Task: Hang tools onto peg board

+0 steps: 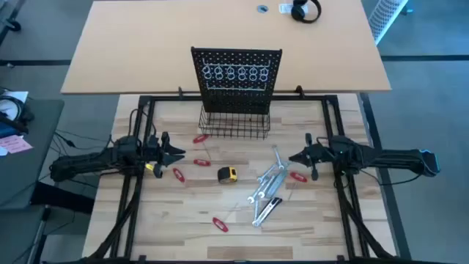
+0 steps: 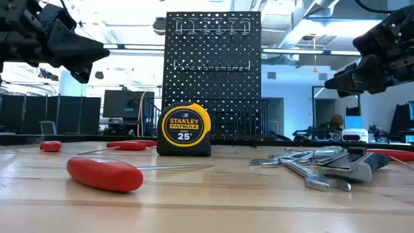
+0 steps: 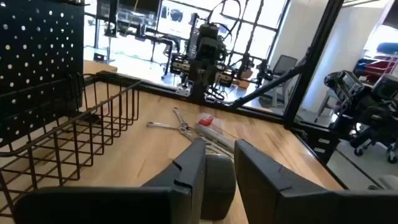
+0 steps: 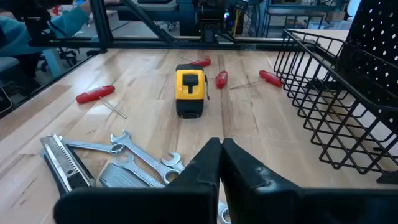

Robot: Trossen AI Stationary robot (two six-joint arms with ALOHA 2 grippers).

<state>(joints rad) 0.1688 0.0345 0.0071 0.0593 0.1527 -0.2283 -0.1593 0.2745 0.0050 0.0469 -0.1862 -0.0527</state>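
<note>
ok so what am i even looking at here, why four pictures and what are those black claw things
They are two robot arms at a wooden table, each ending in a two-finger gripper. One picture looks straight down, one sits at table-top height, and one camera rides on each wrist. The left gripper hangs open and empty; the right gripper is shut and also empty. On the table lie red-handled screwdrivers, silver wrenches and a yellow Stanley tape measure. Behind them stands the black peg board with a wire basket at its base. Nothing is hung yet.
</note>
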